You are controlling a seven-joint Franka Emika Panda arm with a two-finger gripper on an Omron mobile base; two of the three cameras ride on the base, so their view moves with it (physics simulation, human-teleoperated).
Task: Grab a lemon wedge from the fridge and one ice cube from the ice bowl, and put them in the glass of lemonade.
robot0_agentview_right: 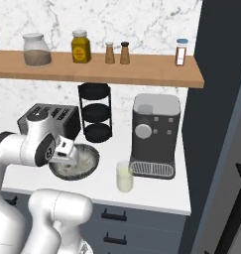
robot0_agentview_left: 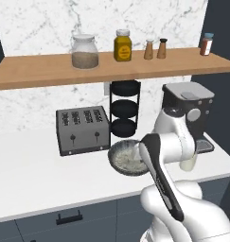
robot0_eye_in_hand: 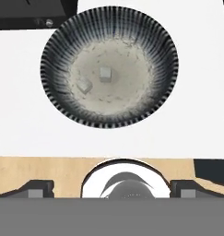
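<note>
The arm hangs above the wide shallow ice bowl with the dark ribbed rim and pale speckled inside (robot0_eye_in_hand: pixel 109 67), and the hand view looks straight down into it: two small whitish ice cubes, one near the bowl's middle (robot0_eye_in_hand: pixel 105 74) and one just beside it toward the rim (robot0_eye_in_hand: pixel 84 85), close together but apart. The two-finger gripper (robot0_eye_in_hand: pixel 111 188) shows its dark tips at the bottom of that view, spread as wide as they go and holding nothing. My read is that the ice step is in hand, and doing it well means choosing one cube, probably the middle one, centring the tips over it, and turning the hand so that neither finger comes down on the neighbour or scrapes the sloping wall; a cube that small and slick could squirt out, so a slow, square close is the safe call. The bowl sits on the white counter (robot0_agentview_left: pixel 31 175) toward its front edge, just in front of the silver four-slot toaster (robot0_agentview_left: pixel 83 130) and the black three-tier round rack (robot0_agentview_left: pixel 124 108). The right base view adds what the hand view lacks: the small clear tumbler of pale lemonade (robot0_agentview_right: pixel 124 176) near the counter's front edge, just in front of the dark grey coffee machine (robot0_agentview_right: pixel 155 134), with the tall dark grey fridge (robot0_agentview_right: pixel 221 124) at the counter's right end. In the left base view the arm covers only the bowl's right edge and the top of the tumbler. I can pick out no lemon wedge.
</note>
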